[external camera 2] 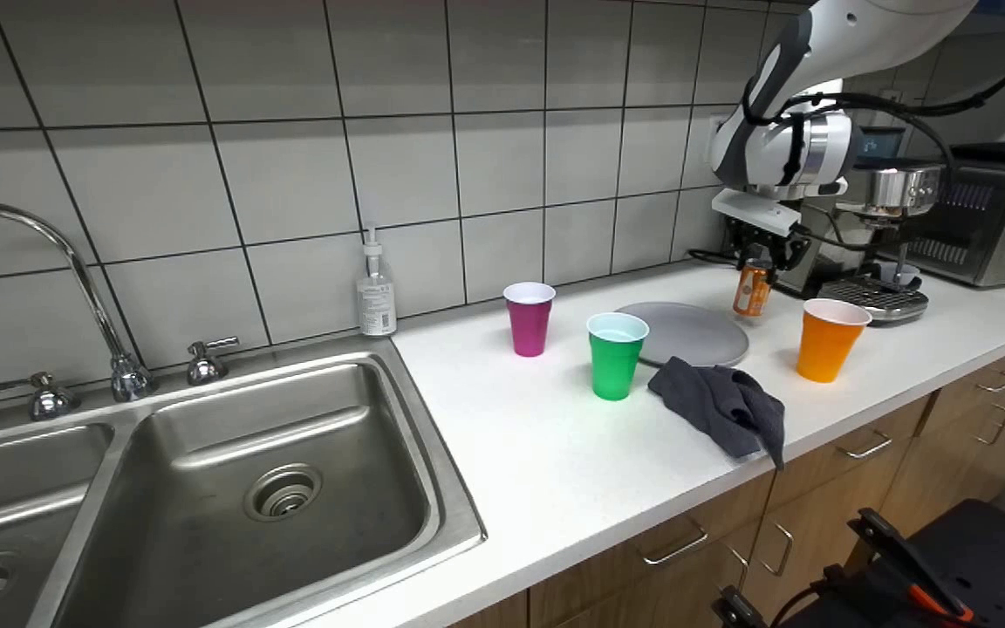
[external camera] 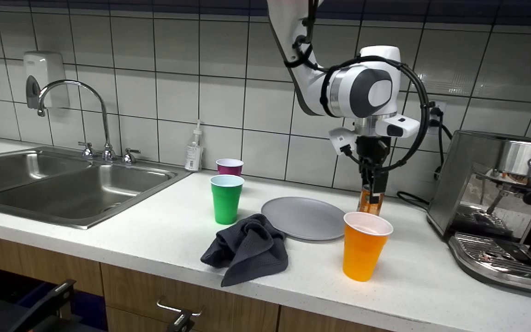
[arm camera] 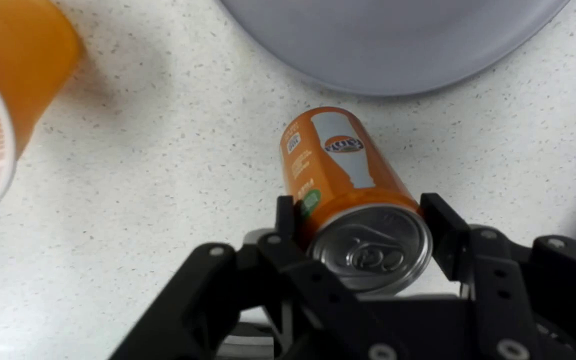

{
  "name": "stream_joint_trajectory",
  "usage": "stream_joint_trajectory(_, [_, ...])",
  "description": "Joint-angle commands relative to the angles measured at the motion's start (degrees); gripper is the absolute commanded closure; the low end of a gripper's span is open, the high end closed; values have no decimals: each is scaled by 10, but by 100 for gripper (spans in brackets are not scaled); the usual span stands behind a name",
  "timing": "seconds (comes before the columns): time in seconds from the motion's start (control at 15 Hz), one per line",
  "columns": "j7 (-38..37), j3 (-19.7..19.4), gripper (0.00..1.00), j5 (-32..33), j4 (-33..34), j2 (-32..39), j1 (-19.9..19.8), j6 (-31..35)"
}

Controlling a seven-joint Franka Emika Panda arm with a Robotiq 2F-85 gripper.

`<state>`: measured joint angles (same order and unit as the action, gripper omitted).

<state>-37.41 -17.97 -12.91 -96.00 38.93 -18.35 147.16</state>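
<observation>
My gripper (arm camera: 359,212) has its jaws clamped on the orange can (arm camera: 338,160). Its pull tab (arm camera: 369,257) I see only in the wrist view, where the gray plate (arm camera: 398,45) lies at twelve o'clock. In an exterior view, the orange cup (external camera: 364,251), at six o'clock, covers the can's lower end.

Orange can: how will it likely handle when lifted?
The can probably slips easily: its surface looks smooth. Perhaps heavy for its size: the lid looks sealed, though contents are hidden. Could roll if laid on its side: it's cylindrical.
</observation>
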Motion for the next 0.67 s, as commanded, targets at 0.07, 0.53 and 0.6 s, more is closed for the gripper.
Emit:
stream_joint_trajectory(0.07, [8, -2, 61, -15, 2, -14, -11, -10])
stream_joint_trajectory(0.53, [5, -6, 61, -21, 7, -6, -17, -7])
stream_joint_trajectory(0.6, [5, -7, 61, -21, 8, -5, -18, -8])
